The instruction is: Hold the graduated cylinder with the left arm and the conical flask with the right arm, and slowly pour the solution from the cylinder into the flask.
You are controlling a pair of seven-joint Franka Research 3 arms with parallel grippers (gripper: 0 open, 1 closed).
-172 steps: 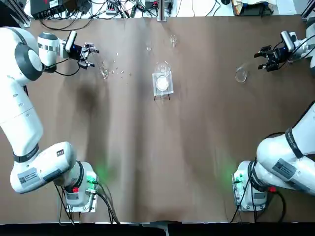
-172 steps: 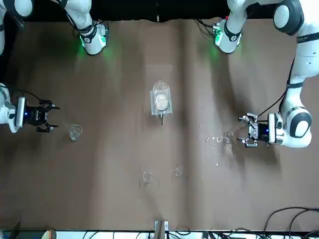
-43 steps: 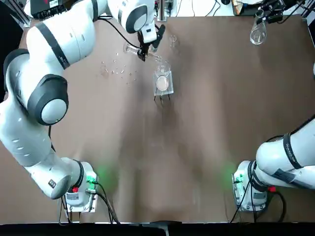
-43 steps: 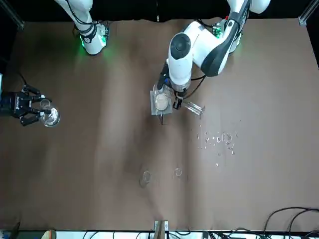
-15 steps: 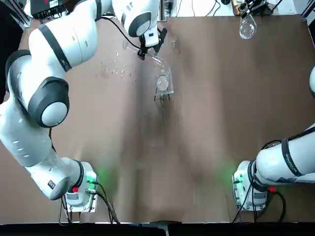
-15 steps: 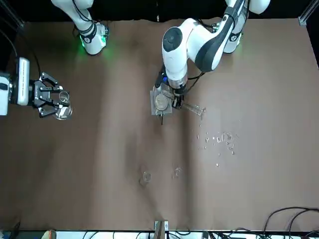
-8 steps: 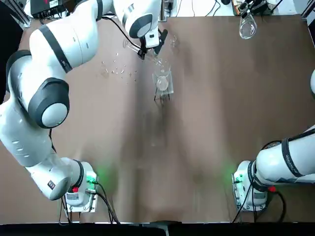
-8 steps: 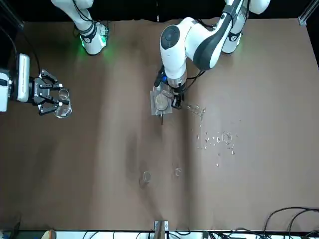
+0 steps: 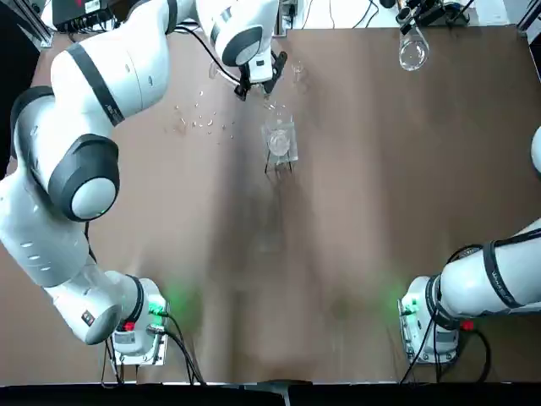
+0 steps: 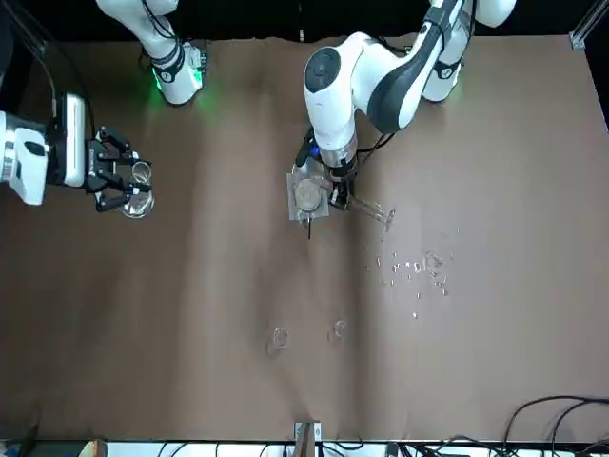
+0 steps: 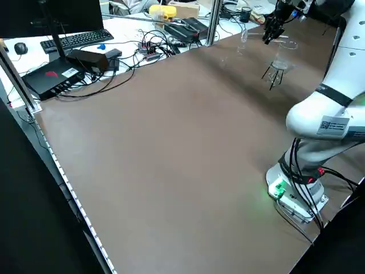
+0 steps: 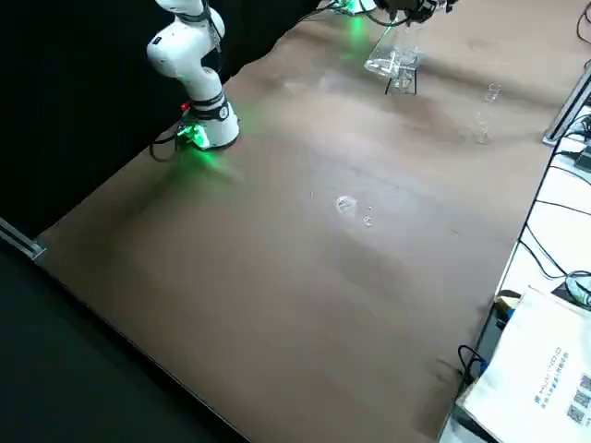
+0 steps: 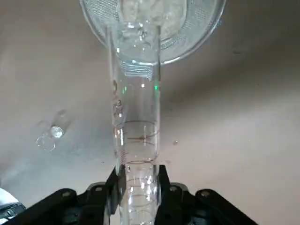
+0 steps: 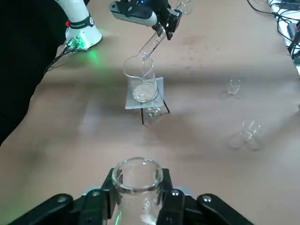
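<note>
Graduated cylinder (image 9: 269, 100), a long thin clear glass tube with red scale marks and a small flared foot: held tilted above the brown table (image 9: 355, 237), left of centre near the far edge in the top view. Foot end toward a scatter of small clear liquid drops (image 9: 199, 123) on the table; mouth end down over the beaker. Liquid inside not discernible.

Left gripper (image 9: 256, 85): black fingers clamped narrow on the tube's lower length, one finger each side in the left wrist view.

Just right of that, a clear glass beaker (image 9: 278, 128) on a square plate with thin dark legs (image 9: 279, 166). White disc visible at its bottom. Cylinder mouth at or just over its rim; touching or not, cannot tell.

Beyond the beaker, two small clear glass vessels (image 10: 278, 338) standing on the table near the far edge.

Far right, conical flask (image 9: 412, 53), clear glass with round body and short neck: lifted off the table, well apart from cylinder and beaker. Contents cannot be told.

Right gripper (image 9: 416, 19): fingers closed around the flask's neck.
</note>
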